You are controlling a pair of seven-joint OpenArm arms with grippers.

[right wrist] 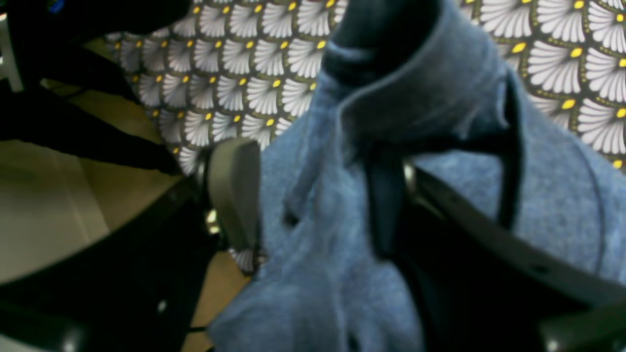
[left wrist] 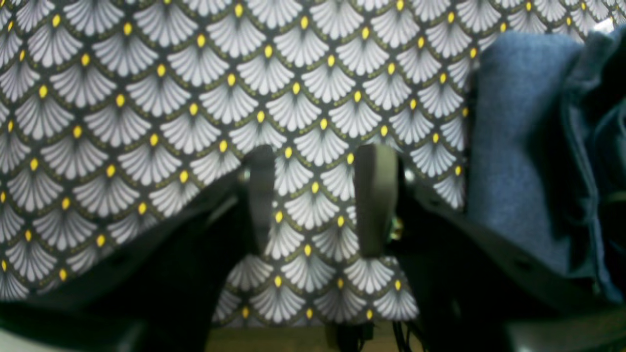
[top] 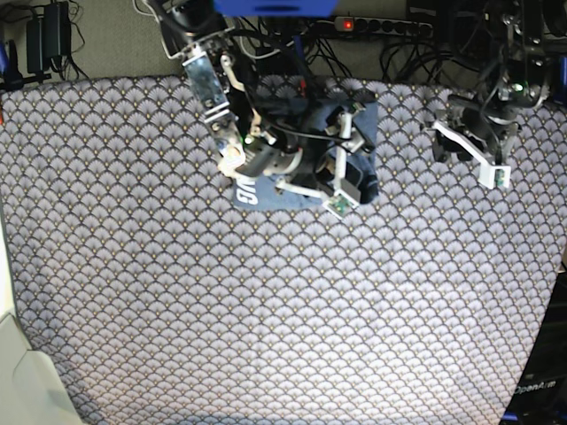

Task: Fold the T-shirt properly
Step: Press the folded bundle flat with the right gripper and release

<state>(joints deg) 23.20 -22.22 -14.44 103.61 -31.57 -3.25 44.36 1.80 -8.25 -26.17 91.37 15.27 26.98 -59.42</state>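
A scallop-patterned tablecloth [top: 266, 310] covers the bench, with cables and a power strip [top: 381, 25] behind. The right gripper [right wrist: 313, 195] stands spread wide, T-shirt [right wrist: 440, 161] fabric bunched between its fingers at the far middle. The left gripper [left wrist: 318, 200] hangs parted and empty beside it.

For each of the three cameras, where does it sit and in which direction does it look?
Left wrist: on the left arm, looking down past the open left gripper at the tablecloth.
Right wrist: on the right arm, looking along the right gripper, whose fingers straddle the T-shirt.
Base: overhead, looking down at both arms.
All three show the T-shirt and tablecloth.
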